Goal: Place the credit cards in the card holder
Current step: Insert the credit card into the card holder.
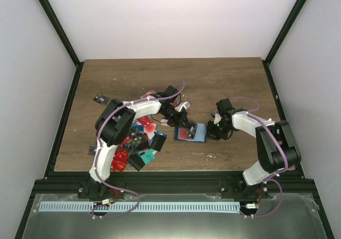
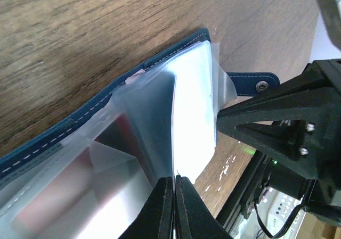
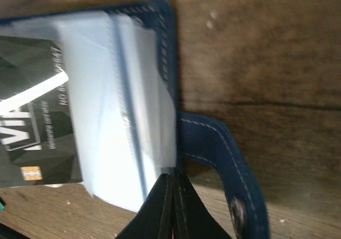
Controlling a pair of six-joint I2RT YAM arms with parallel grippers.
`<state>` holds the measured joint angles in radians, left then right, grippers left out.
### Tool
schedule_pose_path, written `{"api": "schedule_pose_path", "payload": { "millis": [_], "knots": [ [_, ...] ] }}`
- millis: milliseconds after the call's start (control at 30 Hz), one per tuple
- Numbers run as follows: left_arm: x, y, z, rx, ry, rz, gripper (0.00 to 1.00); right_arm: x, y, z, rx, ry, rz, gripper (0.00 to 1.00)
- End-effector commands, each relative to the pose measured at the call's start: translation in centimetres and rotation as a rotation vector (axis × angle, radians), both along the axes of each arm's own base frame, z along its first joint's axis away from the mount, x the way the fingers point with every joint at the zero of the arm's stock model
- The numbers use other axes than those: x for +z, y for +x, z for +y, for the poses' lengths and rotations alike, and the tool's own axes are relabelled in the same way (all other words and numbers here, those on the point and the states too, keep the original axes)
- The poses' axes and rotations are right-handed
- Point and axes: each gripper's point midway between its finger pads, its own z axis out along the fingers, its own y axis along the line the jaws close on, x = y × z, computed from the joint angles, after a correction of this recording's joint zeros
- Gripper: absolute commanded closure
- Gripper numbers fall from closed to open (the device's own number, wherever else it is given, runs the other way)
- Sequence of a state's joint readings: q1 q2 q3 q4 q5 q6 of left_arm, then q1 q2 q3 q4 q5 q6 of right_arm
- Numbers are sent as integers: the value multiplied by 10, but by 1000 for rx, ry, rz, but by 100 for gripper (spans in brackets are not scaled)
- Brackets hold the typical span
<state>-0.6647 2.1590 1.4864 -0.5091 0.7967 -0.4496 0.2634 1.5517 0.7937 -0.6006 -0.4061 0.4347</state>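
- Between the two arms, a little right of the middle of the desk (image 1: 229, 79), the card holder (image 1: 191, 133) lies opened flat, with its blue cover down and its clear sleeves (image 2: 192, 106) up.
- The left gripper (image 2: 174, 179) reaches it from the far left and the right gripper (image 3: 171, 174) from the right, so the holder sits directly between the two sets of tips.
- Loose credit cards (image 1: 139, 143) in red, teal and black lie heaped under the left arm, apart from the holder.
- In the right wrist view, a black card (image 3: 37, 127) is held over the open holder. It carries large white letters beginning "VI", cut off by the frame edge, and a gold chip (image 3: 32, 173). The small print beside them is too blurred to read.
- The left gripper is closed, its fingers pressed together on the edge of the black card.
- The right gripper is closed too. It seems to pinch the sleeve stack at its edge, just beside the blue clasp tab (image 3: 224, 154) with its snap.
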Motion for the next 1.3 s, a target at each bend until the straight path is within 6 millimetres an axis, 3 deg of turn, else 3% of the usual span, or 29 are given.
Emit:
{"api": "schedule_pose_path", "payload": {
  "millis": [0, 267, 1267],
  "knots": [
    [-11, -8, -4, -13, 7, 23, 96, -7, -4, -4, -12, -14, -3, 98],
    [-15, -8, -7, -4, 2, 38, 96, -17, -10, -1, -11, 7, 23, 99],
    [-37, -14, -9, 100, 10, 133, 96, -16, -12, 9, -31, 74, 56, 99]
  ]
}}
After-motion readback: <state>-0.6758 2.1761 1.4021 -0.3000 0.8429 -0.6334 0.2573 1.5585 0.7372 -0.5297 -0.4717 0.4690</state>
